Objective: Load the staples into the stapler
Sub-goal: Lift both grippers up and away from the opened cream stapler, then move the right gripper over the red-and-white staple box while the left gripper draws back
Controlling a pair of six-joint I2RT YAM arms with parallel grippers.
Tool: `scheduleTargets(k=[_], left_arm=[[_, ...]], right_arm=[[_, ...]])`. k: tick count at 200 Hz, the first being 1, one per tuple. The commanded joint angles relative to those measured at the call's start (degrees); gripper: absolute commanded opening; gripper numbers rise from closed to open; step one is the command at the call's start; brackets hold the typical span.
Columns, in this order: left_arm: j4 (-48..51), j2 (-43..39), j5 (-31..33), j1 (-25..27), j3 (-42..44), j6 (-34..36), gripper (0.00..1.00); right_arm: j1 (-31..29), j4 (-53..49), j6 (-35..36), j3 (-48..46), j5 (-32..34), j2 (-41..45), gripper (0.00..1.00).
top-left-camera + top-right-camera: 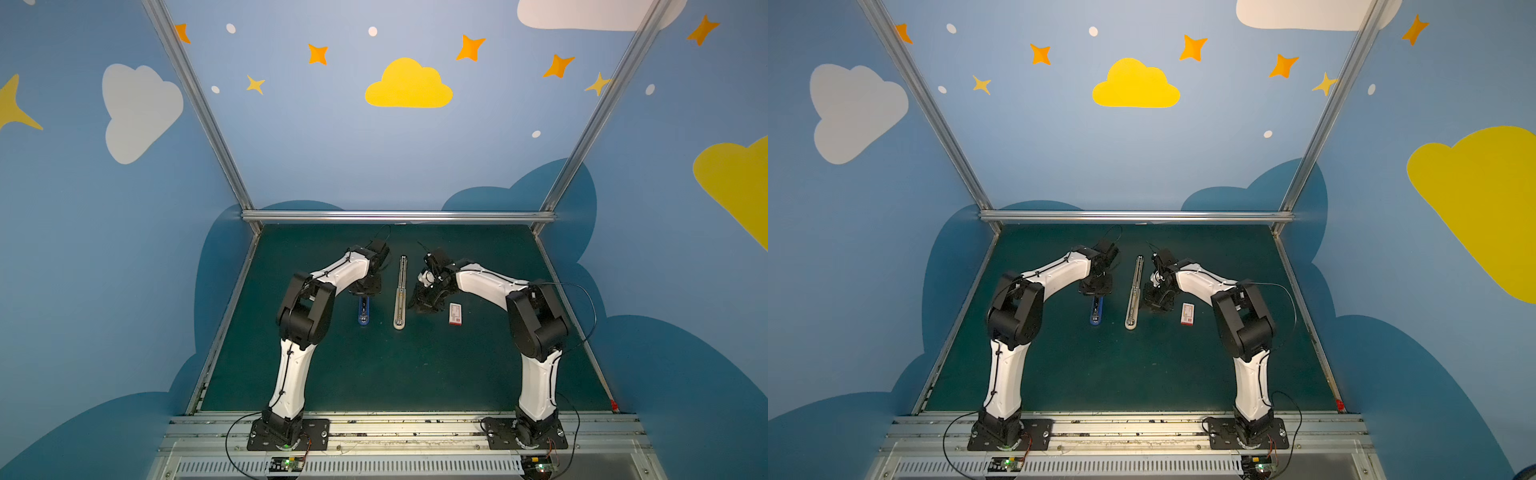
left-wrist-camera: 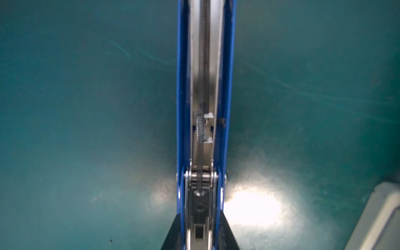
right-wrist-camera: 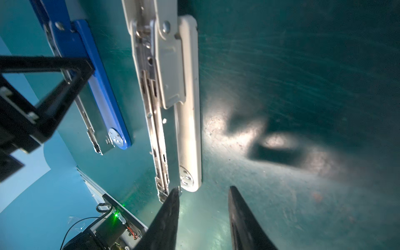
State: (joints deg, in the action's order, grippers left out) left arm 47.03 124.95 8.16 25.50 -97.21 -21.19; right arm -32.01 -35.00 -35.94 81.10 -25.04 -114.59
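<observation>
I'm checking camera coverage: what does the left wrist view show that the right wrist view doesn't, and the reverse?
Only the left wrist view: the open magazine channel of the blue stapler, with its spring. Only the right wrist view: the right gripper, open and empty, and the white stapler opened out along its length, of which the left wrist view catches at most a pale corner. Both: the blue stapler, the left gripper closed on its sides, the green mat.

Stapler [image 1: 363,313] left, second stapler [image 1: 400,299] middle — staple box [image 1: 456,313] right (apart).
</observation>
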Motion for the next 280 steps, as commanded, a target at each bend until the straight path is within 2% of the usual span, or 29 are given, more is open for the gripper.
scheduleTargets(k=[1,39,67,79,80,81,82,89,100,128,153,187,234,280], left_arm=[[1.88,1.33,1.54,-0.51,-0.58,1.12,0.25],[1.45,-3.67,1.59,0.05,3.36,0.98,0.46],[1.14,-9.62,1.37,0.65,6.82,0.33,0.54],[0.91,-12.42,0.57,0.99,8.42,-0.06,0.55],[0.85,-12.61,0.51,1.06,8.60,-0.11,0.55],[0.77,-12.83,0.44,1.06,8.79,-0.14,0.55],[0.74,-13.12,0.36,1.14,8.96,-0.15,0.56],[0.25,-14.91,0.07,1.44,10.18,-0.38,0.57],[-0.21,-17.72,0.01,2.12,12.28,-0.97,0.58],[-2.96,-24.88,-2.26,2.96,19.44,-3.61,0.62],[-6.07,-30.58,-4.53,3.07,26.90,-7.30,0.64],[-9.23,-35.15,-7.27,3.16,33.86,-11.07,0.64],[-10.54,-36.42,-8.08,3.47,37.12,-12.87,0.64],[-10.55,-35.91,-8.07,3.42,36.57,-12.72,0.64]], right_arm=[[0.32,-0.58,0.48,-1.29,1.02,3.63,0.39],[1.24,-1.89,2.30,-3.62,2.91,7.46,0.41],[2.27,-3.78,3.98,-5.91,6.77,12.02,0.45],[2.95,-5.22,4.45,-6.58,9.15,13.83,0.50],[3.02,-5.37,4.46,-6.66,9.36,14.02,0.52],[3.14,-5.61,4.54,-6.77,9.69,14.30,0.59],[3.25,-5.74,4.55,-6.80,9.85,14.43,0.61],[3.91,-6.36,4.65,-7.24,10.73,15.17,0.70],[5.12,-7.45,4.82,-8.13,12.14,16.40,0.73],[8.20,-10.08,5.65,-9.91,17.06,18.51,0.73],[9.16,-12.95,5.68,-8.91,21.38,16.51,0.73],[9.17,-12.37,5.29,-8.11,22.65,12.43,0.75],[8.39,-11.36,5.23,-7.27,23.02,7.97,0.71],[5.98,-11.36,6.88,-6.12,24.55,4.23,0.57]])
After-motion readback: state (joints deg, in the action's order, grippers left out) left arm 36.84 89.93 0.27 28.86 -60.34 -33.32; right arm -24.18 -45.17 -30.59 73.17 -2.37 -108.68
